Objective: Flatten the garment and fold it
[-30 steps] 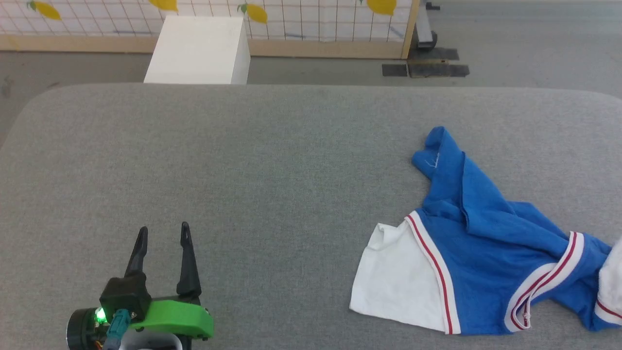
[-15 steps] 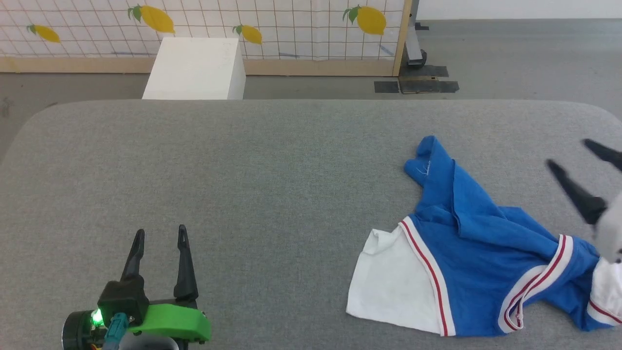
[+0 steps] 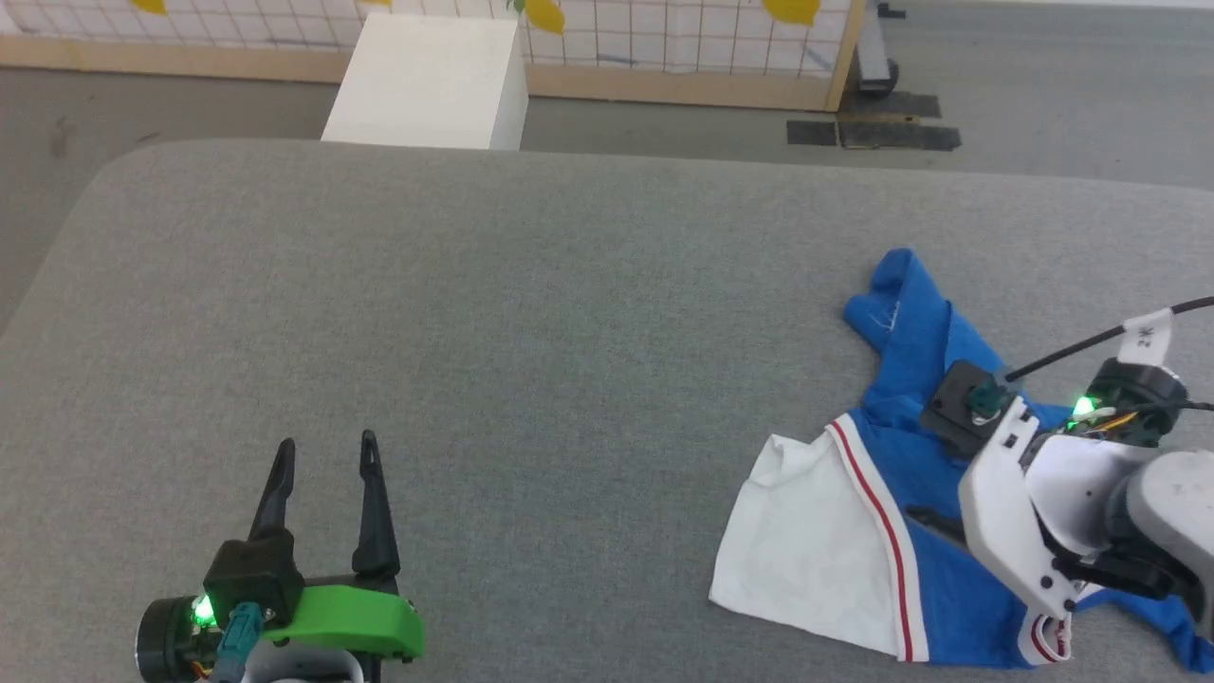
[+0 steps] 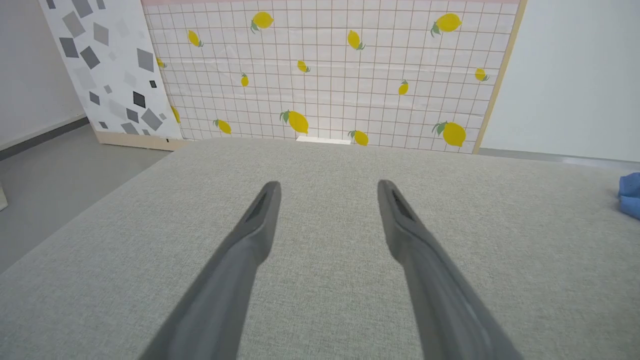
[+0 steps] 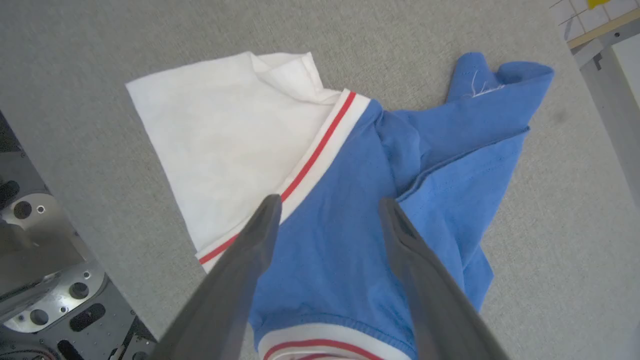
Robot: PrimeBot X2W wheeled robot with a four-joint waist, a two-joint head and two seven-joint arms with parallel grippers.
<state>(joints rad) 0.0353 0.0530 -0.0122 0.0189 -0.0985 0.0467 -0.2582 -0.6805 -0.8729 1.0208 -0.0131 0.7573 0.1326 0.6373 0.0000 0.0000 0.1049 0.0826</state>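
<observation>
The garment [image 3: 909,474] lay crumpled on the gray table [image 3: 569,332]. The right gripper [image 5: 327,202] hovered over it, fingers apart, likely to pinch and spread it. The left gripper [image 3: 327,451], fingers also apart, sat well clear.

I see a grey fabric-covered table [image 3: 569,285] with rounded far corners. Past its far edge a white box [image 3: 427,81] stands on the floor, before a lemon-print grid panel [image 3: 683,38]. Dark patches [image 3: 873,133] lie on the floor toward the far right corner.
</observation>
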